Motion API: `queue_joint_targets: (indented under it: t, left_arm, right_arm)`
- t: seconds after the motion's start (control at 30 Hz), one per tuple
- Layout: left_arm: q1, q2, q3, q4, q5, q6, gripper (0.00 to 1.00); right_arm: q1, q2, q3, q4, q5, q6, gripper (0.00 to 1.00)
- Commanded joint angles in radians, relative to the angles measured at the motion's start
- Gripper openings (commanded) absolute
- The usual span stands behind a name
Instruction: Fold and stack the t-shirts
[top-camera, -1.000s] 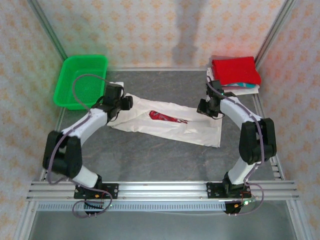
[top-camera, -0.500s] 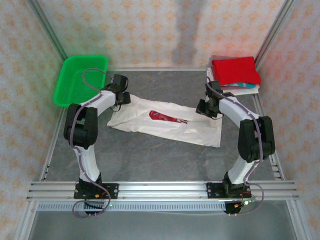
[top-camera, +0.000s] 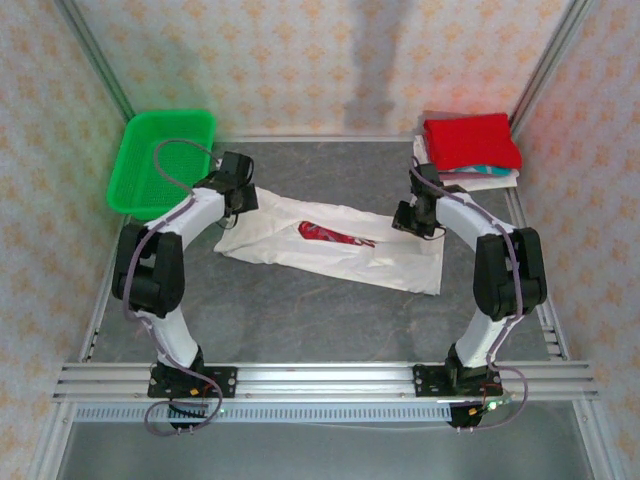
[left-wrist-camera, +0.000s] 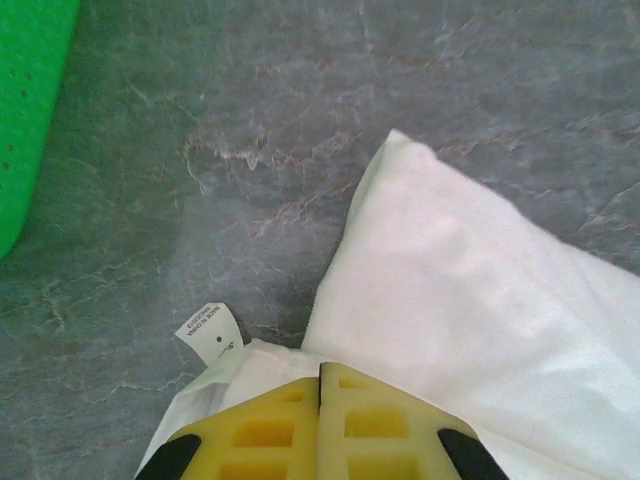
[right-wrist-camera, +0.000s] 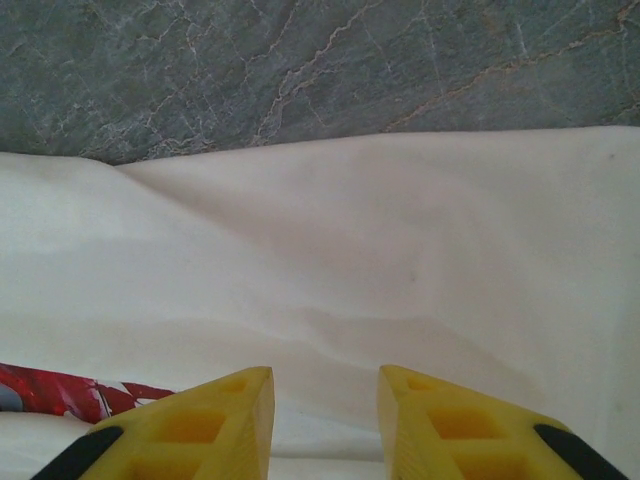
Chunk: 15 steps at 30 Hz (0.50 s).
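The left gripper (top-camera: 238, 196) was positioned at the far left corner of the cream-white t-shirt (top-camera: 330, 258), just beside the green basket (top-camera: 160, 150). In the left wrist view its yellow fingers (left-wrist-camera: 270, 425) were pressed together with no gap between them (left gripper (left-wrist-camera: 320, 378)), and the cream-white t-shirt (left-wrist-camera: 470, 290) emerged from under the tips. Whether cloth was pinched between them could not be told. A small white label (left-wrist-camera: 210, 336) stuck out from the cloth edge to the left of the fingers, lying on the grey table (left-wrist-camera: 250, 120), and a strip of the green basket (left-wrist-camera: 25, 100) was seen at the left edge. The right gripper (top-camera: 413, 219) was placed over the far right edge of the same garment. In the right wrist view (right gripper (right-wrist-camera: 325, 395)) its two fingers (right-wrist-camera: 200, 415) were held apart with a clear gap, above the cream-white t-shirt (right-wrist-camera: 350, 230), and the red graphic (right-wrist-camera: 60, 390) was seen to their left. The garment was laid flat across the middle of the table (top-camera: 320, 320) as a long band, slanting from far left to near right, with the red graphic (top-camera: 330, 234) near its centre. A folded red t-shirt (top-camera: 470, 140) was seen at the far right corner, resting on folded white and teal-edged t-shirts (top-camera: 490, 177), well apart from the basket.
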Motion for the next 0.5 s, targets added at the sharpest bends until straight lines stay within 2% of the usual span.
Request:
queue_joint_targets:
  t: [0.0, 0.13, 0.17, 0.2, 0.27, 0.33, 0.37, 0.47]
  left_arm:
    - [-0.016, -0.047, -0.024, -0.059, -0.058, -0.049, 0.0]
    - [-0.038, -0.098, -0.087, -0.024, -0.047, -0.074, 0.0]
    - [-0.036, -0.097, -0.09, -0.023, -0.056, -0.063, 0.09]
    - [-0.033, -0.085, -0.078, -0.032, -0.073, -0.052, 0.25]
    - [-0.018, -0.048, -0.032, -0.064, -0.057, -0.039, 0.27]
    - [-0.014, -0.005, 0.018, -0.089, -0.063, -0.039, 0.47]
    - [-0.014, 0.019, 0.038, -0.099, -0.076, -0.044, 0.51]
    - [-0.01, 0.08, 0.067, -0.101, -0.101, -0.054, 0.51]
  right_arm:
    - [0.007, 0.003, 0.032, -0.032, 0.038, -0.013, 0.33]
    - [0.006, 0.0, 0.025, -0.03, 0.046, -0.018, 0.34]
    - [0.007, 0.002, 0.025, -0.031, 0.044, -0.018, 0.34]
    - [0.006, 0.005, 0.028, -0.028, 0.037, -0.018, 0.34]
    - [0.007, 0.012, 0.031, -0.027, 0.025, -0.02, 0.34]
    - [0.007, 0.017, 0.036, -0.03, 0.023, -0.022, 0.35]
    - [0.007, 0.017, 0.036, -0.029, 0.024, -0.022, 0.35]
    - [0.007, 0.009, 0.026, -0.022, 0.025, -0.02, 0.35]
